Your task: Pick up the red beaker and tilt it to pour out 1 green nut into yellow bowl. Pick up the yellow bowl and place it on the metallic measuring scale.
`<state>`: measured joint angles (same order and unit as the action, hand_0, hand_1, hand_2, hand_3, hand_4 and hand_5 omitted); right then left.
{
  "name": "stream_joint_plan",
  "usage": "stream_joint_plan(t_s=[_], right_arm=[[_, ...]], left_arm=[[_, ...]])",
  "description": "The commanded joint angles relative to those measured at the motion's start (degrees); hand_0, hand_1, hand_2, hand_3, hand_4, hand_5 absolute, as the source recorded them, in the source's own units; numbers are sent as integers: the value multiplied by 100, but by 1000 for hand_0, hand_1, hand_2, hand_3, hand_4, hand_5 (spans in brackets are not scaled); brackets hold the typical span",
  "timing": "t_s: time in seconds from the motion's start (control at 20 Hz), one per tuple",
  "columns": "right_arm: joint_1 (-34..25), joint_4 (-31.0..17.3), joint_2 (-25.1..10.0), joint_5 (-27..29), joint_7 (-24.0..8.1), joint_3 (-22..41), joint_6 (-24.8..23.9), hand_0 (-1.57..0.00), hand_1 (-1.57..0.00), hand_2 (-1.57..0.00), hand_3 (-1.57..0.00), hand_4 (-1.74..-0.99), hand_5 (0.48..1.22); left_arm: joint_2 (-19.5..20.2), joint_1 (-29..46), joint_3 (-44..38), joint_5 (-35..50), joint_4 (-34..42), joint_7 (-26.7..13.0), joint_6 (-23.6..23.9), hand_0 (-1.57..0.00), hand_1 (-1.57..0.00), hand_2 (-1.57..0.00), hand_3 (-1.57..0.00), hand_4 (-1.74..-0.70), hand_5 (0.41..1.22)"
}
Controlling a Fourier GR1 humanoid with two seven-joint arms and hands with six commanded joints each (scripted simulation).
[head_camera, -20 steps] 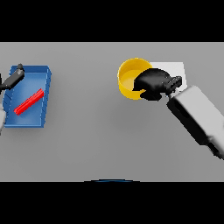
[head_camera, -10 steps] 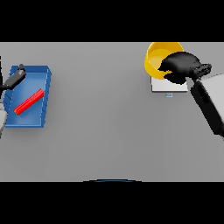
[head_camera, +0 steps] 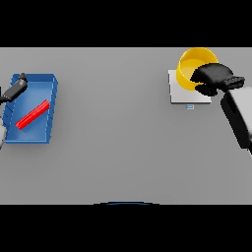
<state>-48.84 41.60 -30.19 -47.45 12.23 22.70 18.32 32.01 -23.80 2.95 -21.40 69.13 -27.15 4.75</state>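
1. My right hand point(head_camera: 212, 78) grips the bowl point(head_camera: 189, 66) at the tabletop's point(head_camera: 123, 147) far right, fingers curled over the near rim and closed on it.
2. The bowl is yellow and hangs over the scale point(head_camera: 179, 91), a pale square plate with a small display tab at its near edge. Its rim reaches past the plate's far edge. I cannot tell whether it touches the plate or is held just above it.
3. The bowl is tilted a little toward me, its open mouth facing up and to the left. I cannot make out a nut inside.
4. My right arm runs in from the right edge, forearm slanting up to the wrist beside the scale.
5. My left hand point(head_camera: 15, 88) shows at the far left edge, dark fingers extended and relaxed over the far left corner of the tray point(head_camera: 51, 98), holding nothing.
6. The tray is blue and sits well apart from the scale, across the tabletop.
7. The beaker point(head_camera: 32, 114) lies on its side inside the tray, a red bar slanting from near left to far right.
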Motion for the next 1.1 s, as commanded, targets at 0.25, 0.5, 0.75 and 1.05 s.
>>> stream_joint_plan(t_s=[0.25, 0.5, 0.75, 1.05], right_arm=[[-57, -575, 170, 48, 376, -77, -309, -1556, -1571, -1338, -1436, -1741, 1221], [-47, -634, 213, 91, 358, -94, -308, -1492, -1484, -1450, -1097, -1737, 1221], [-170, -648, 212, -50, 251, 29, -135, -634, -564, -660, -661, -1593, 987], [-242, -777, 250, -95, 560, 84, -230, -165, -147, -195, -394, -1546, 856]], left_arm=[[-33, -87, 6, -23, -114, 7, 27, 1, 1, 1, 1, -723, 671], [-45, -103, 22, -10, -101, 23, -5, 1, 1, 1, 1, -724, 671], [-76, -128, 49, -44, -134, 20, 26, 1, 1, 1, 1, -718, 666], [-80, -138, 23, -24, -250, 46, 27, 1, 1, 1, 1, -722, 664]])
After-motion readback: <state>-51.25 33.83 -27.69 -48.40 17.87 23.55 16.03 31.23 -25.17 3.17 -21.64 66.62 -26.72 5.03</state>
